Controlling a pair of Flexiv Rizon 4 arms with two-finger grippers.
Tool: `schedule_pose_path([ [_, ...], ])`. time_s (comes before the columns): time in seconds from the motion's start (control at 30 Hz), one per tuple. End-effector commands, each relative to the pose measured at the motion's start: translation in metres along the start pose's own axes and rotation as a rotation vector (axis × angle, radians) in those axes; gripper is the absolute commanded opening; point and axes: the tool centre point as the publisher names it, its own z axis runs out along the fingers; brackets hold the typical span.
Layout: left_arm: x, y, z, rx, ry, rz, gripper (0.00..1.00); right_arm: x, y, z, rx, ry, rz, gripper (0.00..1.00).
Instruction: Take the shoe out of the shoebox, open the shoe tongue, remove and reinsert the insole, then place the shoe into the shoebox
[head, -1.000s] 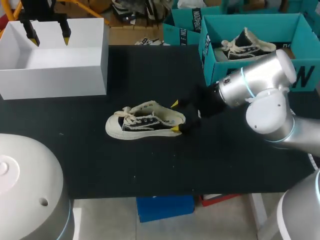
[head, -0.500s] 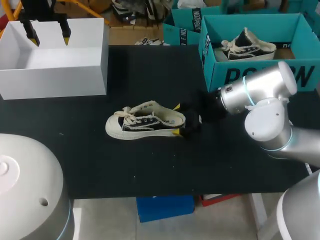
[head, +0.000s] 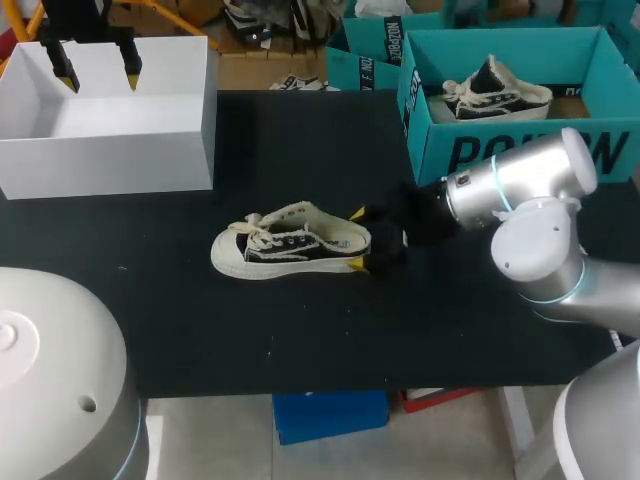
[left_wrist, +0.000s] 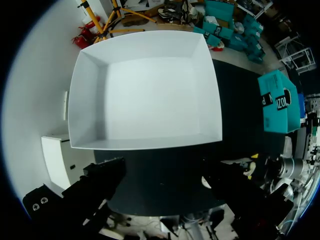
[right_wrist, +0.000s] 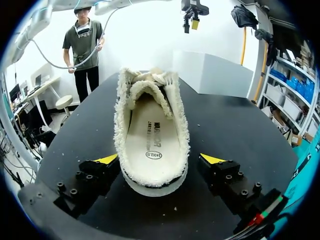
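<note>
**Left.** A white, open-topped rectangular cardboard shoebox (head: 110, 150) stands upright at the rear left of the black cloth-covered bench (head: 300, 330). The left wrist view looks straight down onto its white floor and four walls (left_wrist: 145, 95). The left tool (head: 99, 78) hangs above the rear part of the shoebox. Its yellow-tipped fingers (head: 68, 80) are spread wide and do not touch the walls.

**Centre.** A black-and-cream low canvas sneaker with fleecy cream lining (head: 290, 242) lies on its sole on the bench. It is outside the shoebox and well apart from it. The white rubber toe cap (head: 228, 252) points to the robot's left and the heel to its right. The cream laces (head: 262, 232) lie loosely over the upper. In the right wrist view the sneaker's mouth is open, with the flat cream insole (right_wrist: 152, 142) seated inside and the tongue (right_wrist: 147, 80) bunched at the far end.

**Right of centre.** The right tool (head: 355, 238) sits low at the heel on the silver right arm (head: 520, 190). Its fingers (right_wrist: 107, 160) are spread to either side of the heel. A narrow gap shows on one side only, so it pinches nothing.

**Far right.** A teal open cardboard box (head: 520, 150) at the rear holds a second black-and-cream sneaker (head: 495, 92).
</note>
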Motion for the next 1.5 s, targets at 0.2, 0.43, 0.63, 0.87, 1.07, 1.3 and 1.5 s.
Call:
schedule_pose_path([
  [0.2, 0.000, 0.001, 0.000, 0.000, -0.003, -0.001, 1.00, -0.002, 0.003, 0.010, -0.006, 0.007, 0.008, 1.00],
  [0.43, 0.000, 0.001, 0.000, 0.000, -0.003, -0.001, 1.00, -0.002, 0.008, 0.017, -0.007, 0.006, 0.011, 1.00],
  [0.63, 0.000, 0.001, 0.000, 0.000, -0.003, -0.001, 1.00, 0.000, 0.011, 0.023, -0.008, 0.009, 0.013, 1.00],
  [0.87, 0.000, 0.001, 0.000, 0.000, -0.003, -0.001, 1.00, 0.005, 0.014, 0.029, -0.009, 0.005, 0.022, 1.00],
  [1.07, 0.000, 0.001, 0.000, 0.000, -0.003, -0.001, 1.00, 0.011, 0.011, 0.028, -0.001, 0.001, 0.038, 1.00],
  [1.3, 0.000, 0.001, 0.000, 0.000, -0.003, -0.001, 1.00, 0.012, 0.007, 0.025, 0.007, 0.001, 0.043, 1.00],
  [1.5, 0.000, 0.001, 0.000, 0.000, -0.003, -0.001, 1.00, 0.010, 0.004, 0.025, 0.009, 0.005, 0.046, 1.00],
])
